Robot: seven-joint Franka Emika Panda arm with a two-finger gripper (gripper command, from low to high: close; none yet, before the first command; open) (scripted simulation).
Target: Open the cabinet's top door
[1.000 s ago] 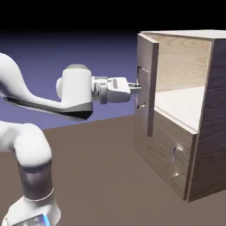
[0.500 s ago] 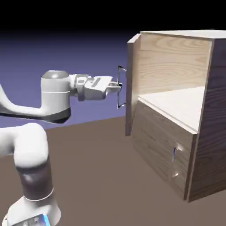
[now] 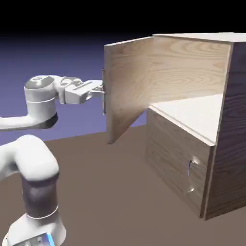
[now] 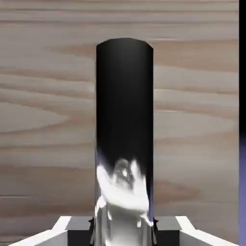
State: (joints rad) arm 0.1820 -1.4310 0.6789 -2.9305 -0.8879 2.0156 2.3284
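The brown wood-grain cabinet (image 3: 226, 120) fills the exterior view's right side. Its top door (image 3: 127, 86) is swung wide open toward the left, its pale inner face showing. My gripper (image 3: 100, 89) is shut on the door's thin vertical silver handle (image 3: 103, 91) at the door's outer edge. In the hand view the handle (image 4: 124, 144) runs up as a dark, shiny bar between my fingertips (image 4: 62, 229), with the door's wood (image 4: 48, 120) close behind it. The upper compartment's pale shelf (image 3: 192, 113) lies exposed.
The lower panel (image 3: 178, 161) with its short handle (image 3: 190, 175) stays closed. The white arm's base (image 3: 33, 192) stands at the lower left on the brown table (image 3: 110, 202).
The gripper has pulled back to the left with the handle in it, and the top door has swung from nearly edge-on to wide open.
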